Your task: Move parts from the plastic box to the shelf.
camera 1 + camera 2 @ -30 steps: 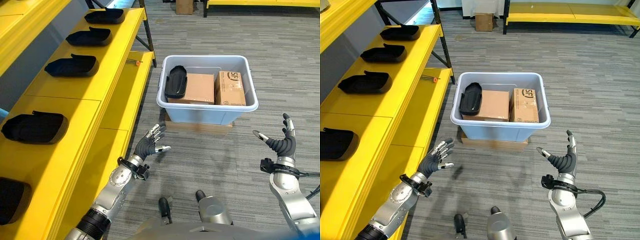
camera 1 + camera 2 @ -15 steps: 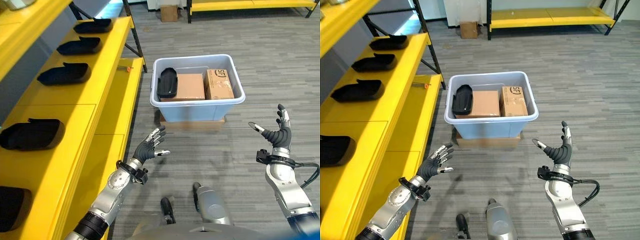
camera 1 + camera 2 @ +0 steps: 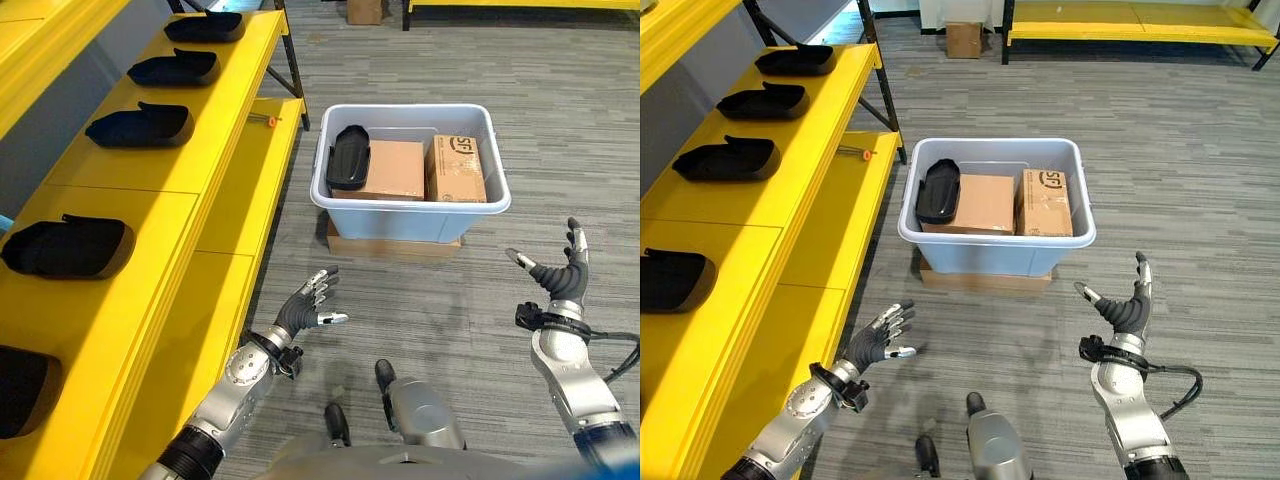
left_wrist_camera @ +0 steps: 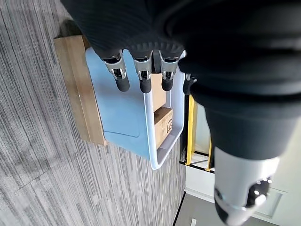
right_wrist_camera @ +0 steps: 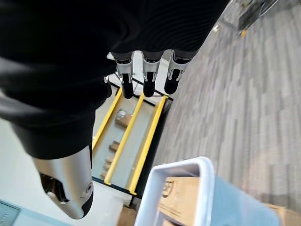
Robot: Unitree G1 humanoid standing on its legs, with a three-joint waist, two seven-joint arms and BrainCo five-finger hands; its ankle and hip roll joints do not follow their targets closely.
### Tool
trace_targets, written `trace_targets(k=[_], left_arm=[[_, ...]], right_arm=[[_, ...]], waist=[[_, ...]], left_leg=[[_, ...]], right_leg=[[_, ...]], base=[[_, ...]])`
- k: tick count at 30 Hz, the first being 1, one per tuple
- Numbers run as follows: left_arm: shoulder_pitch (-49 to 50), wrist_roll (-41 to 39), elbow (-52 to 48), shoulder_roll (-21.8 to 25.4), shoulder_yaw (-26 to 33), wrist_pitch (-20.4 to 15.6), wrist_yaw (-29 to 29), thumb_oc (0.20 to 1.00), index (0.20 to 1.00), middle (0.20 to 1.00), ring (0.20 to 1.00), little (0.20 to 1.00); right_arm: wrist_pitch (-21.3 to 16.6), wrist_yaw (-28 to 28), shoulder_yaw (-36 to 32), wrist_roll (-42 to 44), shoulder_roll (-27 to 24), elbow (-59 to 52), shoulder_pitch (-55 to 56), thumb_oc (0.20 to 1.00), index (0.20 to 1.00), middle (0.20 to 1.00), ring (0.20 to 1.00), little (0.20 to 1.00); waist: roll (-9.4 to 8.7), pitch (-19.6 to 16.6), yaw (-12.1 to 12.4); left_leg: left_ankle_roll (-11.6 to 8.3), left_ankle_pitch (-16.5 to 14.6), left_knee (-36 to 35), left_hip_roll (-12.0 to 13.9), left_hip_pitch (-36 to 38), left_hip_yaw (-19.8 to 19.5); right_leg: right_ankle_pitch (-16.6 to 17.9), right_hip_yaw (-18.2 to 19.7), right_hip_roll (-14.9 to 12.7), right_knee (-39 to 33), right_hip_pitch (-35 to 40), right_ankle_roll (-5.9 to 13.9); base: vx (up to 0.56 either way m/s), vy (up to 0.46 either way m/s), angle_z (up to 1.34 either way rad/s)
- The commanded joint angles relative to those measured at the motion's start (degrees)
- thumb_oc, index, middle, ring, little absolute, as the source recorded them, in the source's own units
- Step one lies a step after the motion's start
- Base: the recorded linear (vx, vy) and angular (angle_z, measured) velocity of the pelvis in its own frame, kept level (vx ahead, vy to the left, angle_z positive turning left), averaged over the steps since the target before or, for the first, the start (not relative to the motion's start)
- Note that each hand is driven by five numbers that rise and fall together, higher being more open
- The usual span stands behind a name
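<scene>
Grey carpet carries the plastic box, where 1 black part leans by 2 cardboard boxes beside the yellow shelf; the left hand and right hand, splayed and empty, are clear of its rim.

Plastic box sits on a flat board, ahead of both sets of fingers and between them. Inside it, one part lies left of two cardboard boxes. Shelf runs along left of the left-hand fingers, more parts on top.
</scene>
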Motion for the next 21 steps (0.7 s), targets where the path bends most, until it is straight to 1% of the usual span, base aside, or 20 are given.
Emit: trace_targets(k=[1,9,13,17,18,21], left_arm=[[0.95,-0.47,-4.42,1.20,0.64,-3.63,-0.76,1.000,1.000,1.000,1.000,1.000],[0.64,-0.16,-4.65,1.56,-0.04,-4.07,-1.69,1.000,1.000,1.000,1.000,1.000],[-0.39,-0.78,-4.94,1.29,-0.06,-5.74,-1.66,1.000,1.000,1.000,1.000,1.000],[-1.67,-0.92,-4.96,0.80,0.58,-7.30,-0.25,1.000,1.000,1.000,1.000,1.000],[-2.10,-1.52,-4.97,0.70,1.08,-7.26,0.22,1.000,1.000,1.000,1.000,1.000],[-3.87,-2.09,-4.28,0.56,2.83,-6.75,0.58,1.000,1.000,1.000,1.000,1.000]], right_arm=[[-1.83,-4.05,-2.27,-1.68,-1.60,-2.91,0.56,1.000,1.000,1.000,1.000,1.000],[-1.10,-6.88,-4.05,-3.18,-2.73,-3.11,-0.04,1.000,1.000,1.000,1.000,1.000],[-1.86,-6.26,-5.66,-4.04,-4.35,-2.75,0.35,1.000,1.000,1.000,1.000,1.000],[-2.94,-3.98,-6.77,-5.85,-5.72,-2.97,1.16,1.000,1.000,1.000,1.000,1.000],[-3.12,-2.96,-7.16,-5.88,-6.17,-3.26,1.80,1.000,1.000,1.000,1.000,1.000],[-3.30,-0.19,-7.56,-4.83,-6.51,-3.44,3.23,1.000,1.000,1.000,1.000,1.000]], waist=[[-1.25,-1.45,0.30],[-0.03,-0.73,0.42],[1.50,-0.31,-0.36],[2.40,-0.50,-1.36],[2.41,-0.69,-1.66],[1.86,-1.14,-2.33]], left_leg=[[3.73,-6.76,2.05,-3.64,0.54,1.50],[2.08,-5.96,3.48,-0.87,-1.90,1.79],[0.54,-5.50,4.20,0.69,-2.10,2.17],[-0.46,-6.57,6.92,1.79,-2.01,2.79],[-0.84,-6.76,9.20,2.48,-2.26,3.09],[-2.26,-2.69,21.64,4.93,-5.38,4.00]], right_leg=[[6.14,2.66,-0.16,-6.08,-2.99,4.52],[1.22,1.64,-0.57,-2.02,-2.04,3.02],[-0.81,1.31,-1.30,-0.30,-1.95,2.27],[-2.40,0.95,-1.96,1.87,-2.50,1.31],[-2.88,0.66,-2.34,2.62,-2.52,0.78],[-3.36,-0.13,-2.62,3.21,-2.05,-1.25]], base=[[0.10,-0.177,0.02],[0.10,-0.187,0.01],[0.11,-0.168,-0.01],[0.10,-0.181,0.01],[0.10,-0.240,0.03],[0.08,-0.269,0.11]])
